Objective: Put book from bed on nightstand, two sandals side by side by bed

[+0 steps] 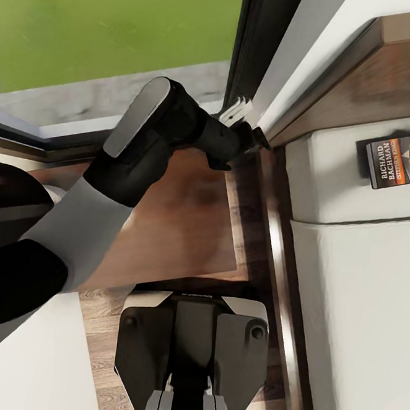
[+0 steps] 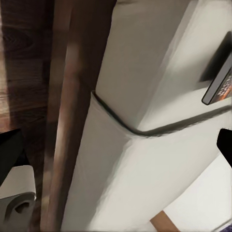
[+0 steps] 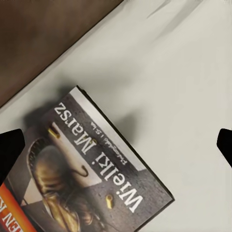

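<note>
We count one book (image 1: 400,159), lying flat on the bed (image 1: 353,286) near its headboard edge, cover up, "RICHARD BACHMAN" legible. One nightstand (image 1: 184,228) stands just beside the bed's wooden side rail. The left gripper (image 1: 251,137) reaches over the nightstand's far corner toward the wall; we cannot tell how far it is parted. In the right wrist view the book (image 3: 92,169) sits between two dark, well-separated fingertips (image 3: 10,150), nothing held.
</note>
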Robot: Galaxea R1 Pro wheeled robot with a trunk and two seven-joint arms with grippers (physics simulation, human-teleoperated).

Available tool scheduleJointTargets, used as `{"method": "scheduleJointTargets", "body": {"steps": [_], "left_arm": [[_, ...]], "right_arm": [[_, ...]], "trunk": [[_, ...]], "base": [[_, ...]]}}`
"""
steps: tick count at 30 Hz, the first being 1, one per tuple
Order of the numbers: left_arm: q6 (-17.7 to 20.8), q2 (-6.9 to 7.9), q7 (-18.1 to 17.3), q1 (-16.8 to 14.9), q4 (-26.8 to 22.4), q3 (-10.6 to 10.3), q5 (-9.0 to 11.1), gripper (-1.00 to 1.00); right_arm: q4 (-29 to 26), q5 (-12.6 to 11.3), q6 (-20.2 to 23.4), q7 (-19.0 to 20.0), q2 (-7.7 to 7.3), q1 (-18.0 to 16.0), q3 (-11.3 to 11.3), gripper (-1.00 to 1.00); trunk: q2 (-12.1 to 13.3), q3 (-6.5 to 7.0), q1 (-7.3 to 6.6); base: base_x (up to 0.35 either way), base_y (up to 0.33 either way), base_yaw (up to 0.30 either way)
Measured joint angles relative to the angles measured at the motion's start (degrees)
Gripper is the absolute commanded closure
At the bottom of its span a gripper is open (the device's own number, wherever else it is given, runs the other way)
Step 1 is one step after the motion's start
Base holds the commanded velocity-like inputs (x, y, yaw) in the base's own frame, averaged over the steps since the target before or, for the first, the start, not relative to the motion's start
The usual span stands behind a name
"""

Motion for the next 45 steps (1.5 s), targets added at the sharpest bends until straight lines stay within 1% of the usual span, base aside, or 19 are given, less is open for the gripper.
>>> {"method": "scheduleJointTargets", "body": {"steps": [1, 4, 6, 7, 9, 10, 11, 12, 13, 14, 16, 17, 18, 19, 21, 22, 23, 32, 45], "left_arm": [[-0.61, -0.09, -1.31, -0.16, 0.85, -1.02, 0.04, -1.00], [-1.30, -0.16, -2.68, -0.31, 1.62, -2.06, 0.08, -1.00], [-2.66, -0.23, -5.10, -0.52, 2.80, -3.94, 0.21, -1.00], [-2.68, -0.23, -5.14, -0.52, 2.82, -3.97, 0.21, -1.00], [-4.11, -0.23, -7.07, -0.50, 3.60, -5.84, 0.34, -1.00], [-4.13, -0.23, -7.10, -0.50, 3.61, -5.87, 0.33, -1.00], [-4.96, -0.23, -7.90, -0.39, 3.83, -6.87, 0.42, -1.00], [-4.99, -0.23, -7.92, -0.39, 3.84, -6.91, 0.42, -1.00], [-5.96, -0.23, -8.63, -0.21, 3.99, -7.99, 0.53, -1.00], [-6.00, -0.23, -8.65, -0.21, 3.99, -8.03, 0.53, -1.00], [-8.31, -0.23, -9.93, 0.40, 4.12, -10.51, 0.90, -1.00], [-8.35, -0.23, -9.95, 0.40, 4.13, -10.55, 0.90, -1.00], [-9.51, -0.23, -10.54, 0.71, 4.16, -11.77, 1.10, -1.00], [-9.55, -0.23, -10.56, 0.72, 4.16, -11.80, 1.09, -1.00], [-11.60, -0.23, -11.68, 1.26, 4.12, -13.94, 1.44, -1.00], [-11.63, -0.23, -11.70, 1.26, 4.12, -13.97, 1.44, -1.00], [-12.43, -0.23, -12.16, 1.46, 3.92, -14.77, 1.57, -1.00], [-14.78, -0.23, -13.26, 2.87, 0.77, -17.09, 1.93, -1.00], [-15.71, -0.23, -13.16, 4.53, -3.08, -18.02, 2.02, -1.00]], "right_arm": [[0.00, -0.07, -0.02, 0.01, -0.02, 0.02, -0.07, -1.00], [0.00, -0.20, -0.04, 0.01, -0.04, 0.03, -0.16, -1.00], [0.00, -0.61, -0.08, 0.00, -0.06, 0.07, -0.29, -1.00], [0.00, -0.62, -0.08, 0.00, -0.06, 0.07, -0.29, -1.00], [0.00, -1.19, -0.11, -0.01, -0.08, 0.14, -0.37, -1.00], [0.00, -1.20, -0.11, -0.01, -0.08, 0.14, -0.37, -1.00], [0.00, -1.48, -0.13, 0.00, -0.08, 0.18, -0.40, -1.00], [0.00, -1.49, -0.13, 0.00, -0.08, 0.19, -0.40, -1.00], [0.00, -1.72, -0.14, 0.00, -0.09, 0.22, -0.42, -1.00], [0.00, -1.94, -0.15, 0.00, -0.09, 0.25, -0.44, -1.00], [0.00, -2.12, -0.16, 0.00, -0.08, 0.29, -0.46, -1.00], [0.01, -2.12, -0.16, 0.00, -0.08, 0.29, -0.46, -1.00], [0.00, -2.25, -0.18, 0.01, -0.06, 0.32, -0.47, -1.00], [0.00, -2.26, -0.18, 0.00, -0.06, 0.32, -0.47, -1.00], [0.00, -2.45, -0.22, 0.01, -0.05, 0.36, -0.49, -1.00], [0.00, -2.46, -0.22, 0.01, -0.05, 0.36, -0.49, -1.00], [0.00, -2.53, -0.23, 0.01, -0.04, 0.38, -0.50, -1.00], [0.01, -2.67, -0.53, 0.01, 0.10, 0.48, -0.46, -1.00], [0.01, -2.76, -0.91, 0.06, 0.22, 0.57, -0.44, -1.00]], "trunk": [[0.00, -0.01, 0.00], [0.00, -0.02, 0.00], [0.00, -0.02, 0.00], [0.00, -0.03, 0.00], [0.00, -0.03, 0.00], [0.00, -0.03, 0.00], [0.00, -0.03, 0.00], [0.00, -0.04, 0.00], [0.00, -0.04, 0.00], [0.00, -0.04, 0.00], [0.00, -0.04, 0.00], [0.00, -0.04, 0.00], [0.00, -0.04, 0.00], [0.00, -0.04, 0.00], [0.00, -0.04, 0.00], [0.00, -0.04, 0.00], [0.00, -0.04, 0.00], [0.00, -0.04, 0.00], [0.00, -0.05, 0.00]], "base": [[0.000, 0.000, 0.000], [0.000, 0.000, 0.000], [0.000, 0.000, 0.000], [0.000, 0.000, 0.000], [0.000, 0.000, 0.000], [0.000, 0.000, 0.000], [0.000, 0.000, 0.000], [0.000, 0.000, 0.000], [0.000, 0.000, 0.000], [0.000, 0.000, 0.000], [0.000, 0.000, 0.000], [0.000, 0.000, 0.000], [0.000, 0.000, 0.000], [0.000, 0.000, 0.000], [0.000, 0.000, 0.000], [0.000, 0.000, 0.000], [0.000, 0.000, 0.000], [0.000, 0.000, 0.000], [0.000, 0.000, 0.000]]}}
